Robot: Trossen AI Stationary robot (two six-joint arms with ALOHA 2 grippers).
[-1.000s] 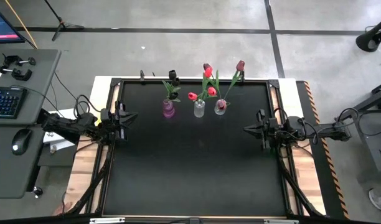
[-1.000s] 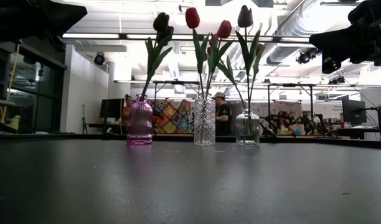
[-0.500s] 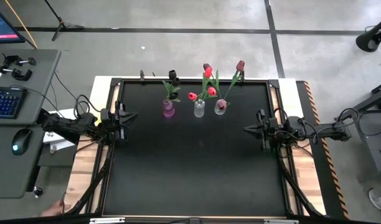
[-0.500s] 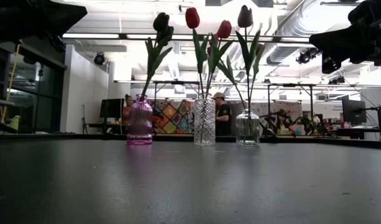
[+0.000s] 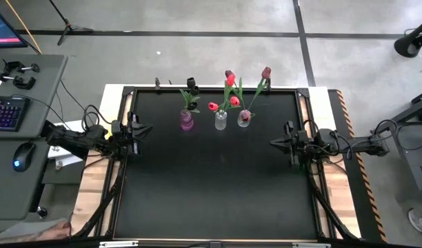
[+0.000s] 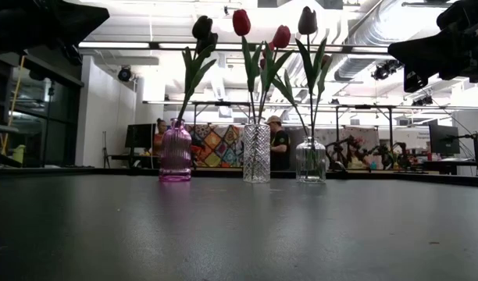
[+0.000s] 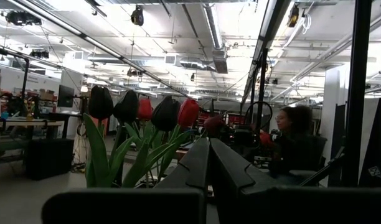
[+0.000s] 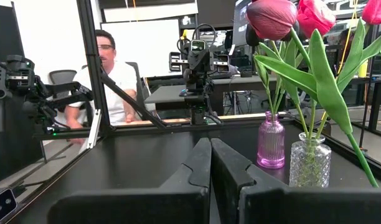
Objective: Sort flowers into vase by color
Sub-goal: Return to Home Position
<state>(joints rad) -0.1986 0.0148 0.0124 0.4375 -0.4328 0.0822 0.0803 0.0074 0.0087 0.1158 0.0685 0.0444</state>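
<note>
Three vases stand in a row near the table's far edge: a pink vase (image 5: 187, 121) (image 6: 175, 152), a cut-glass vase (image 5: 220, 121) (image 6: 256, 153) and a round clear vase (image 5: 244, 118) (image 6: 311, 160). Dark tulips (image 6: 202, 28) stand with their stems in the pink vase. Red tulips (image 6: 240, 22) stand in the cut-glass vase. A maroon tulip (image 6: 307, 20) stands in the round clear vase. My left gripper (image 5: 152, 127) (image 7: 209, 149) hovers shut at the table's left side. My right gripper (image 5: 271, 142) (image 8: 210, 149) hovers shut at the right side. Both are far from the vases.
The black table top (image 5: 218, 179) lies open between the two arms and toward the near edge. A metal frame (image 5: 128, 93) runs around the table. A desk with keyboard and mouse (image 5: 21, 162) stands to the left. People sit in the room beyond the table (image 8: 109, 68).
Both arms have kept still, and vases and flowers stand as before. Something pale has come into the high view by the table's near left corner.
</note>
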